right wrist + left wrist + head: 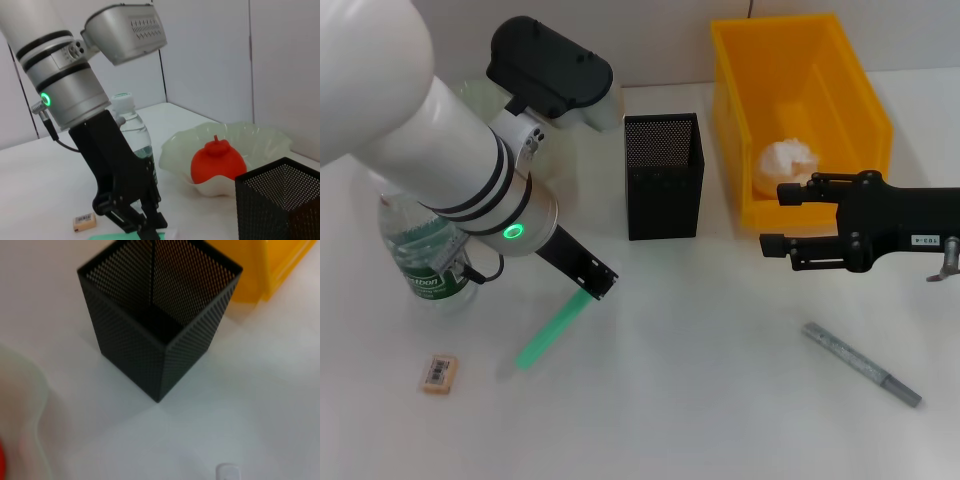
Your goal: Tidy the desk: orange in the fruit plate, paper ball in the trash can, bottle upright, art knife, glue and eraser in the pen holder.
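While the left gripper (595, 283) sits low over the desk (700, 400), its fingers are clamped on the top end of the green glue stick (552, 332), which slants down and away toward the robot w/ its far end at or just off the surface; can't tell which. Same grip shows in the right wrist view, where the left gripper (150, 225) pinches the glue stick (125, 236) edge. Just beyond it stands the black mesh pen holder (663, 176), upright, nothing visible inside per left wrist view (160, 315). Bottle (430, 255) stands upright behind the left arm, near the desk's left side. Eraser (438, 374) lies flat, near the robot, left of the glue's lower end. Orange (218, 161) sits in the pale fruit plate (260, 140), seen from the right wrist cam, beside the pen holder.

Right gripper (780, 218) hovers w/ jaws apart, empty, at the near wall of the yellow trash can (800, 110). Paper ball (788, 160) lies inside that bin. Art knife (861, 363), grey, lies flat on the desk near the robot, below the right gripper and well apart from the pen holder.
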